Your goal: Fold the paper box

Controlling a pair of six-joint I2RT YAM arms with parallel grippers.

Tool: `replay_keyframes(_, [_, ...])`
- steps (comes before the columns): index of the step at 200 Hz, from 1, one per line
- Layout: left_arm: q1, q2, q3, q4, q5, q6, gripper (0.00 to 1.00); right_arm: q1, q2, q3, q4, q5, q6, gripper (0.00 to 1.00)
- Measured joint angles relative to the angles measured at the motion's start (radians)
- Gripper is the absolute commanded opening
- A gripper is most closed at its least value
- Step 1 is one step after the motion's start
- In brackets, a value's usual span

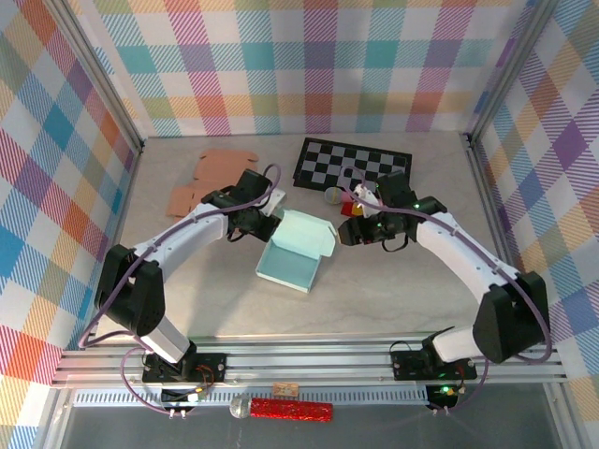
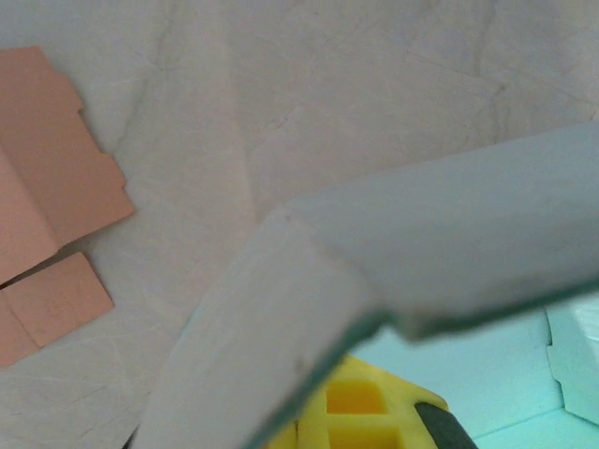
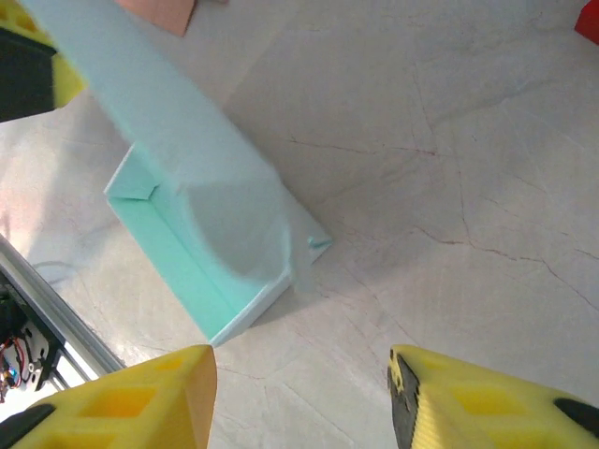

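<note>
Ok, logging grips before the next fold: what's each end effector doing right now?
Left end effector: closed, pinching the raised lid of the paper box.
Right end effector: open, holding nothing.

Your top view looks steeply down from above and behind the arm bases, taking in the whole counter (image 1: 225,309). Each wrist camera looks out along its own fingers. The one on the left claw (image 1: 266,223) sits hard against the paper box (image 2: 440,243), while the one on the right claw (image 3: 299,393) sees that same box a little ahead and left of its fingers.
</note>
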Motion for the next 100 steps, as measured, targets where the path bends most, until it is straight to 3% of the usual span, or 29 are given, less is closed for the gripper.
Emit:
replay_keyframes(45, [-0.001, -0.002, -0.006, 0.024, -0.019, -0.033, 0.0, 0.01, -0.013, -0.043, 0.005, -0.007, 0.014, 0.56])
replay_keyframes(100, [-0.001, -0.002, -0.006, 0.027, -0.023, -0.051, 0.0, 0.028, 0.152, 0.039, 0.037, 0.013, 0.02, 0.54])
